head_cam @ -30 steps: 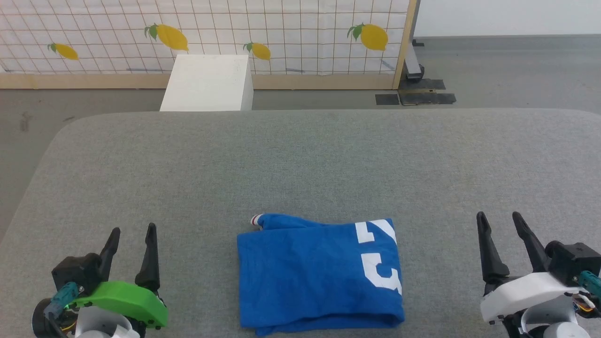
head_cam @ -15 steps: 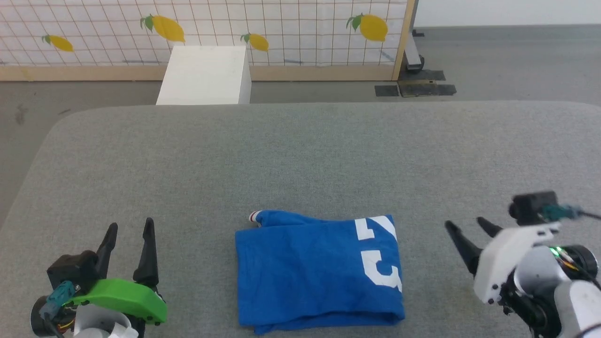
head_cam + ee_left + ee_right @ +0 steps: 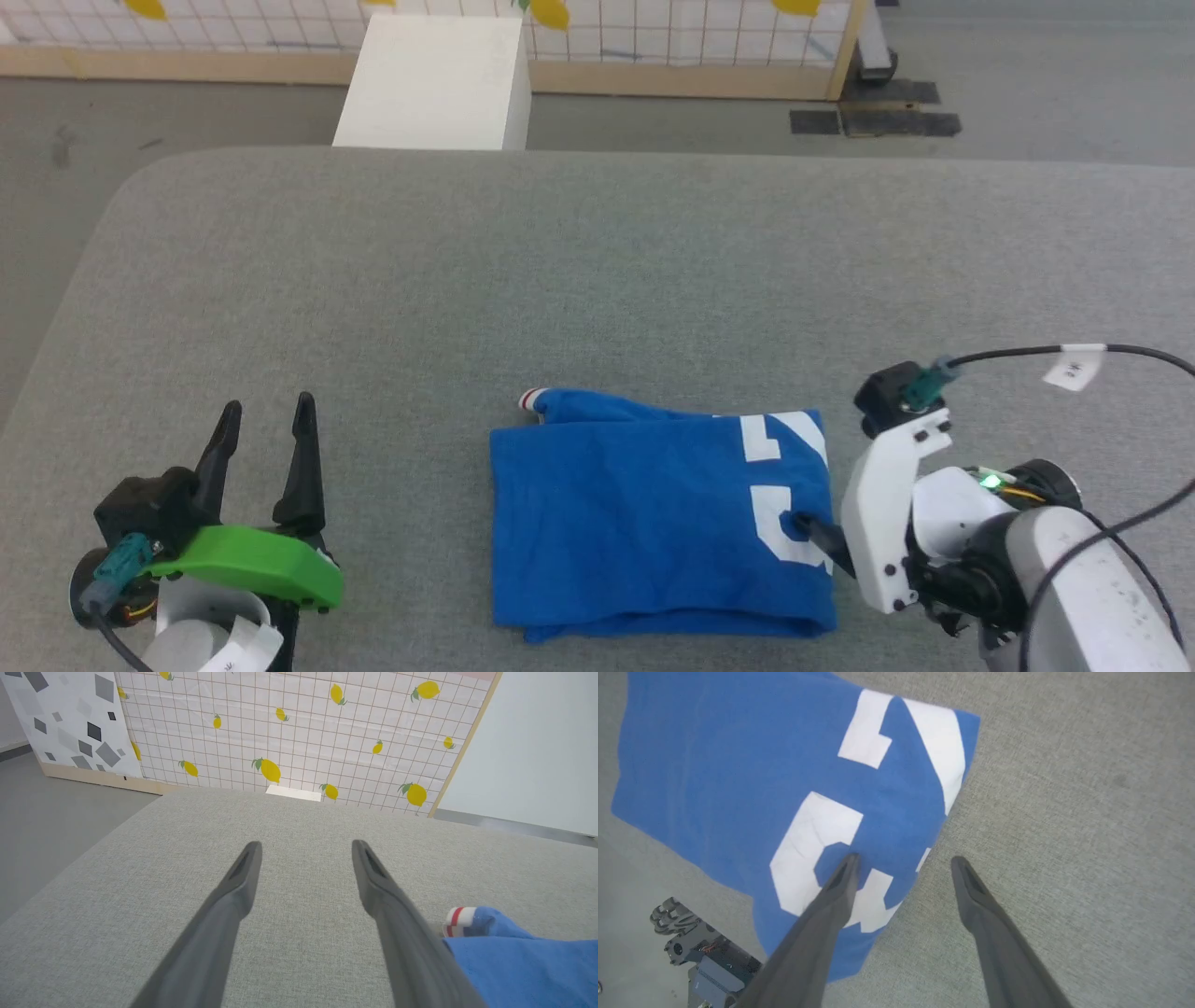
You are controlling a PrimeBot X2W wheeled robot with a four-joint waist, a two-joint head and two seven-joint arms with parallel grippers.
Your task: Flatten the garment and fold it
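I see a wide grey fabric-covered surface (image 3: 597,280) with rounded corners taking up most of the head view. Grey floor (image 3: 187,112) lies beyond it and to its left. A white block (image 3: 434,84) stands on the floor just past the far edge. Behind it is a screen printed with a thin grid and yellow lemons (image 3: 303,728), with a wooden base strip (image 3: 672,79) and a wooden post (image 3: 845,47) at its right end. Dark flat plates (image 3: 878,121) lie on the floor by that post. On the left wrist feed I get a second panel with grey geometric shapes (image 3: 70,723) left of the lemon screen and a plain pale wall (image 3: 537,751) to the right. The light is even, with no hard shadows.
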